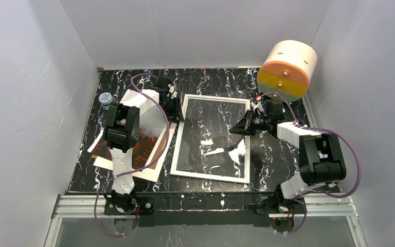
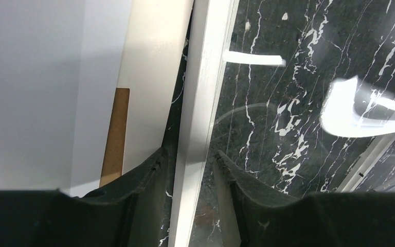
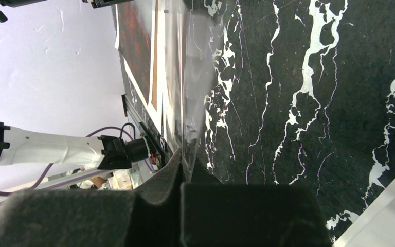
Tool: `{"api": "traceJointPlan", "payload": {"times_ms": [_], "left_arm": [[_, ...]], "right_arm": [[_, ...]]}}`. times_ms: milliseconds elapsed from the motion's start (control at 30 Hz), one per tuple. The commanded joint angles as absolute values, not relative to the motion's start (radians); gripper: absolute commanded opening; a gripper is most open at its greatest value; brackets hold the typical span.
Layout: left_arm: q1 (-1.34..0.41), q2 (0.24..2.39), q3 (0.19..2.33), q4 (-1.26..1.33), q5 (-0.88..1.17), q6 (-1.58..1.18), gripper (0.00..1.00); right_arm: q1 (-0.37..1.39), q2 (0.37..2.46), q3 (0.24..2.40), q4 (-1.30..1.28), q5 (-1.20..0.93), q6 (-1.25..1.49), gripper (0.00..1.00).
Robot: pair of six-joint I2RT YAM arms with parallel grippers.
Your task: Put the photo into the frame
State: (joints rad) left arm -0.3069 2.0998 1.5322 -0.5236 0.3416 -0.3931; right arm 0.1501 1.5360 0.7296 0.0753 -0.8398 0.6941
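The frame lies flat mid-table, its white rim around a clear pane. My left gripper is at its left side, toward the far corner. In the left wrist view that gripper stands open astride the white rim, with a gap on each side. My right gripper reaches in from the frame's right side. Seen from its wrist, the right gripper is shut on the thin edge of the clear pane. The photo, red-orange, lies left of the frame under the left arm.
A brown backing board lies by the photo, left of the frame. A white-and-orange drum stands at the far right corner. White walls close in the dark marbled table on three sides.
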Motion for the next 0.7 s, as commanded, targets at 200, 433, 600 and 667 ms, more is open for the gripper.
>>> {"api": "traceJointPlan", "payload": {"times_ms": [200, 433, 600, 667], "left_arm": [[-0.314, 2.118, 1.509, -0.549, 0.351, -0.374, 0.38], [-0.314, 2.123, 1.512, -0.551, 0.351, -0.376, 0.35], [-0.312, 2.122, 1.513, -0.552, 0.349, -0.379, 0.30], [-0.312, 2.121, 1.514, -0.551, 0.350, -0.379, 0.29]], "right_arm": [[0.140, 1.550, 0.782, 0.050, -0.857, 0.629, 0.01], [0.140, 1.562, 0.768, 0.070, -0.868, 0.633, 0.01], [0.139, 1.580, 0.755, 0.097, -0.883, 0.645, 0.01], [0.140, 1.589, 0.751, 0.105, -0.886, 0.652, 0.01]]}}
